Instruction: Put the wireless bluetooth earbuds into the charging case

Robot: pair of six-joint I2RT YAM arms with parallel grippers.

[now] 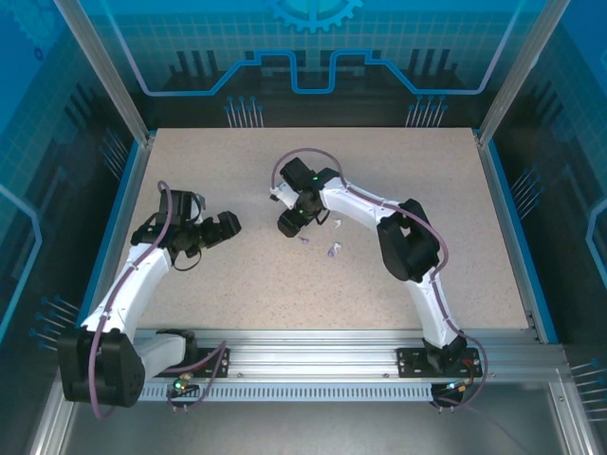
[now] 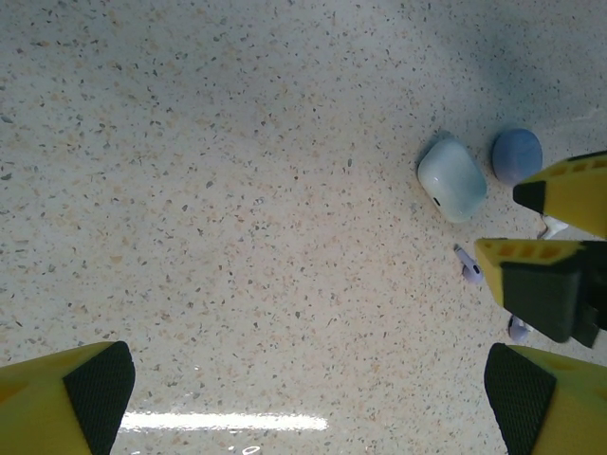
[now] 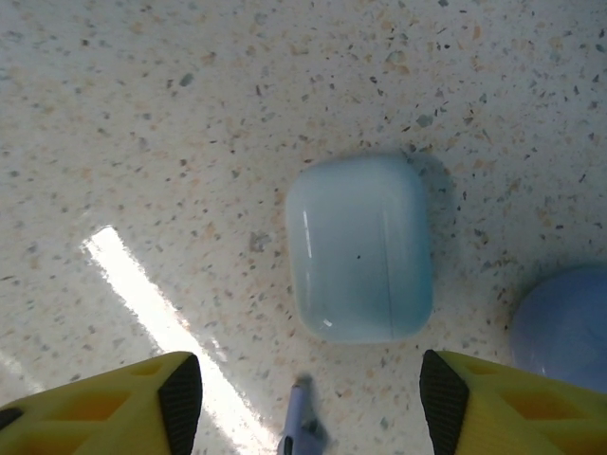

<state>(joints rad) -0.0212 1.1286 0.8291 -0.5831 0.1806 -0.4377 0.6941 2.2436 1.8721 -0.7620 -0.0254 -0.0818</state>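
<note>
Charging case (image 3: 358, 248) lies on the speckled table (image 3: 142, 114) just beyond the right gripper (image 3: 310, 391) — jaws spread, empty. An earbud (image 3: 300, 431) lies near it; the left gripper (image 2: 309, 389), well apart from it, is spread too.

A broad stretch of bare speckled beige tabletop (image 2: 237, 209) lies open ahead of the left gripper (image 2: 308, 393), whose fingers are spread wide. Passage to the small pale aqua glossy rounded charging case (image 2: 451, 178) is narrowed on that view's right by the right gripper (image 3: 308, 379) (its yellow fingers (image 2: 569, 194) stand just beside the case). A flat round purple disc (image 3: 567, 327) is set close beside the case, a sliver of table between them. A tiny lavender stemmed earbud (image 3: 302, 428) lies between the right gripper's parted fingers, near the case's closest edge. The case's opposite side is bordered by bare table
</note>
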